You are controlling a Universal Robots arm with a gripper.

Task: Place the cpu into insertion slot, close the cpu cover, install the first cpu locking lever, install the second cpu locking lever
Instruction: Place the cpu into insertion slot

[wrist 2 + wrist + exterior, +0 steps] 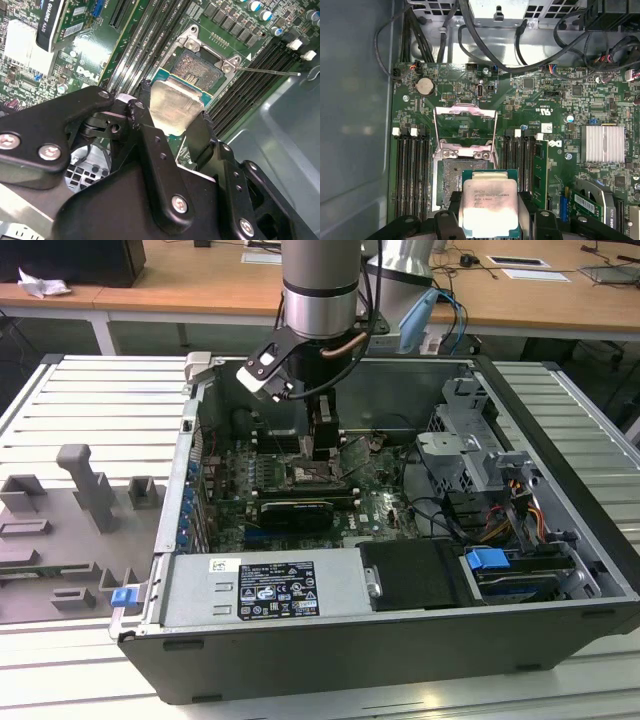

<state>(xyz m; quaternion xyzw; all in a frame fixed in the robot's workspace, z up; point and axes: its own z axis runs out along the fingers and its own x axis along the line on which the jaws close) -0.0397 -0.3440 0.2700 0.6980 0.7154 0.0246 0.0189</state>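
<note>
Closest in, the black jaws are closed on the cpu [490, 205], pinching its pale metal top by two opposite edges, so only friction on thin sides holds it. A small slip there would tilt the chip, I reckon, and a tilted chip meets the socket corner-first.

Just past it lies the insertion slot [449, 180], near the middle of the motherboard [385, 508]. In the first wrist view the cpu overlaps the slot's near edge and leaves most of the dark contact field bare, so it looks offset. Whether it touches the rim I cannot tell. Lowered from that position, it could catch on the silvery rim or bend contacts.

Behind the slot the cpu cover [465, 111] stands open on its hinge. A nudge from the jaws might knock it down onto the chip too soon. Long memory slots [412, 172] flank the socket closely, leaving little room for the wide jaws.

Farther off, the computer case [420, 635] rests on the ribbed table [70, 390].
</note>
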